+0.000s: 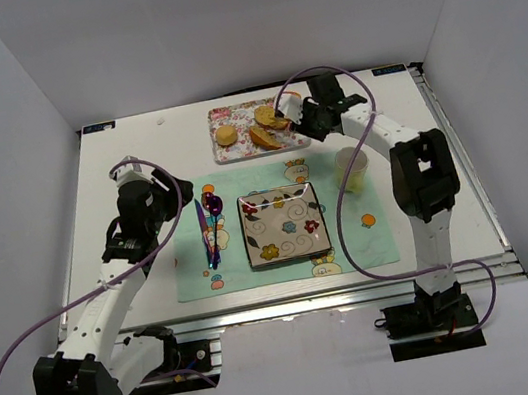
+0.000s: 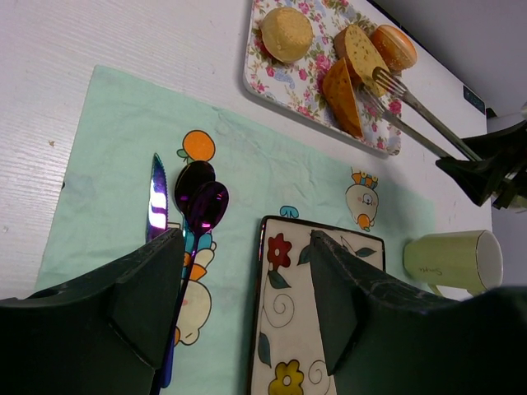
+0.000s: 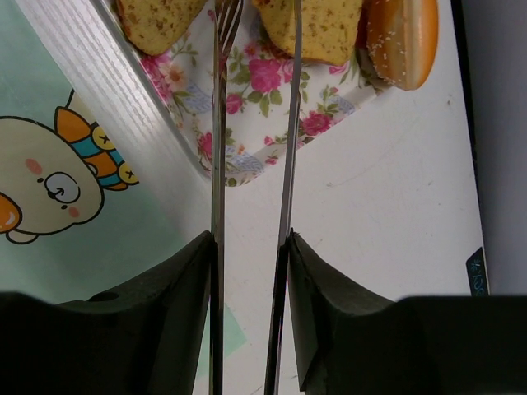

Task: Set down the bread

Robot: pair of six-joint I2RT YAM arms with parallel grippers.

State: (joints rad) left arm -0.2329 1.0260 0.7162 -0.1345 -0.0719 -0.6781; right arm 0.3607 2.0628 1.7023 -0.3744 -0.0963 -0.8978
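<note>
The bread (image 2: 361, 48) (image 3: 323, 31) (image 1: 267, 115) is a golden oval slice on the floral tray (image 2: 306, 92) (image 1: 229, 112), at the back of the table. My right gripper (image 3: 249, 243) (image 1: 310, 121) is shut on a pair of metal tongs (image 3: 216, 164) (image 2: 428, 123), its fingers pressing the two arms from outside. The tong tips reach the bread; one arm lies across the slice and the forked tip sits beside it. Whether they pinch it I cannot tell. My left gripper (image 2: 247, 247) (image 1: 178, 192) hangs open and empty over the green placemat (image 2: 247, 156).
The tray also holds a small round bun (image 2: 286, 33), a darker wedge (image 2: 342, 97) and a sesame bun (image 2: 394, 47). A flowered square plate (image 1: 283, 225) (image 2: 288, 362) lies on the placemat, with a purple spoon (image 2: 202, 202) and knife (image 2: 156, 197) to its left. A pale cup (image 1: 351, 165) stands to its right.
</note>
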